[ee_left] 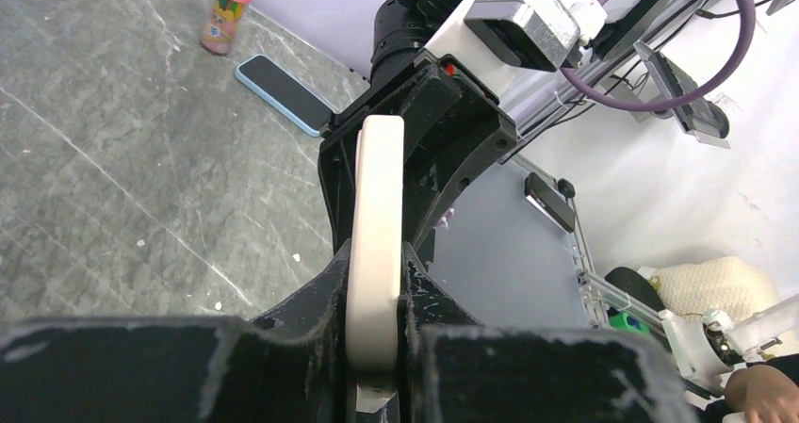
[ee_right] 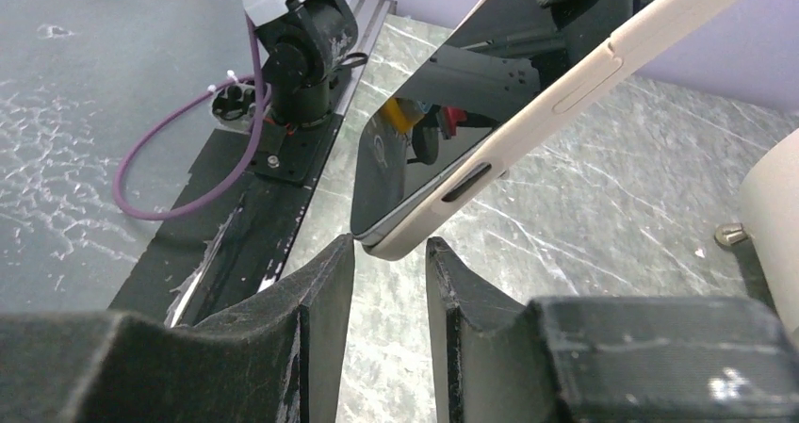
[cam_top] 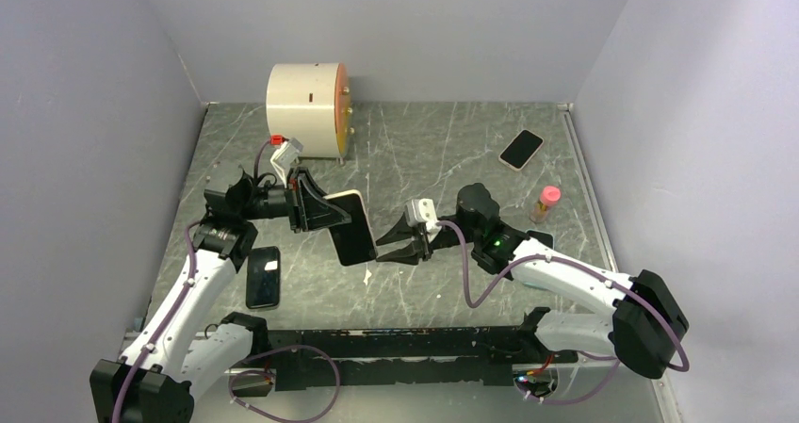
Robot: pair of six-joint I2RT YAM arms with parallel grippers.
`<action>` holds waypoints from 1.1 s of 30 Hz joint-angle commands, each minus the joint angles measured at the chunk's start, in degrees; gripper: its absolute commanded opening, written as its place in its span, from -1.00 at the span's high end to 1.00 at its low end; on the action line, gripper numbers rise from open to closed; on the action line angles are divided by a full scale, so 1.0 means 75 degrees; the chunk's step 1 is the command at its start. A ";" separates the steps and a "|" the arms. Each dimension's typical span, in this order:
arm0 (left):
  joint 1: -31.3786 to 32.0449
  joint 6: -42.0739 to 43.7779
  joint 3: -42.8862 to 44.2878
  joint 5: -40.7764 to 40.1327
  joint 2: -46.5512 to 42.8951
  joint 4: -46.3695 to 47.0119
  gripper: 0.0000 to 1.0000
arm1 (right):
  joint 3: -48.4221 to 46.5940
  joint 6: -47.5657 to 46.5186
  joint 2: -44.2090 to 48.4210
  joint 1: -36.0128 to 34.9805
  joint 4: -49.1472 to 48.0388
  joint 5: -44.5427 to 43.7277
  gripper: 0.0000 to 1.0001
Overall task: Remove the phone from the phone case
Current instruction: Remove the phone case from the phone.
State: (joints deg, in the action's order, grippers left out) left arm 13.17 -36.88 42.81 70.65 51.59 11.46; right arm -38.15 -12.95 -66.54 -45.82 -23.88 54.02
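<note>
The left gripper (ee_left: 376,300) clamps the cream phone case (ee_left: 378,197). The right gripper (ee_right: 388,263), parted, sits at its lower corner (contact unclear). Pinching case and phone (ee_right: 424,131) together risks dragging both free.

Bright, even overhead light; soft shadows, no harsh glare.
Top view sharp, faint sheen on the table (cam_top: 443,159). Left wrist: cream phone case (ee_left: 377,235) nearly blown out, right background washed pale. Right wrist: fingers (ee_right: 316,329) soft-focus up close, phone screen (ee_right: 415,169) full of dark mirror reflections.
</note>
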 commanded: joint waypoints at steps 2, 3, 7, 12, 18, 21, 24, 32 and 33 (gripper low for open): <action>0.0072 -0.0579 0.0187 0.0484 -0.0073 0.0601 0.95 | 0.0022 -0.0476 0.0033 0.0098 0.0066 0.0143 0.28; 0.0072 -0.0577 0.0187 0.0476 -0.0071 0.0603 0.95 | 0.0018 -0.0516 0.0036 0.0098 0.0078 0.0140 0.27; 0.0081 -0.0550 0.0216 0.0469 -0.0049 0.0584 0.95 | -0.0046 -0.0537 0.0028 0.0108 0.0160 0.0037 0.28; 0.0125 -0.0456 0.0214 0.0432 -0.0041 0.0420 0.95 | -0.0105 -0.0222 -0.0039 0.0146 -0.0106 0.0094 0.28; 0.0131 0.0022 0.0347 0.0296 -0.0109 -0.0197 0.95 | -0.0111 -0.0259 0.0040 0.0136 0.0170 0.0554 0.22; 0.0142 -0.0084 0.0323 0.0318 -0.0084 -0.0001 0.95 | -0.0076 -0.0150 0.0071 0.0139 0.0129 0.0665 0.19; 0.0154 -0.0247 0.0293 0.0375 -0.0043 0.0225 0.95 | -0.0058 -0.0036 0.0078 0.0145 -0.0036 0.0582 0.19; 0.0195 0.0031 0.0369 0.0241 -0.0101 -0.0182 0.95 | -0.0261 0.0142 -0.0080 0.0145 -0.0184 0.0905 0.20; 0.0196 0.0047 0.0380 0.0228 -0.0101 -0.0216 0.95 | -0.0285 0.0153 -0.0081 0.0145 -0.0186 0.0951 0.20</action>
State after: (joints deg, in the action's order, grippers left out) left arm 14.33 -37.54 42.83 72.12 51.62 8.56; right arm -37.87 -13.15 -66.83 -44.91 -22.24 58.19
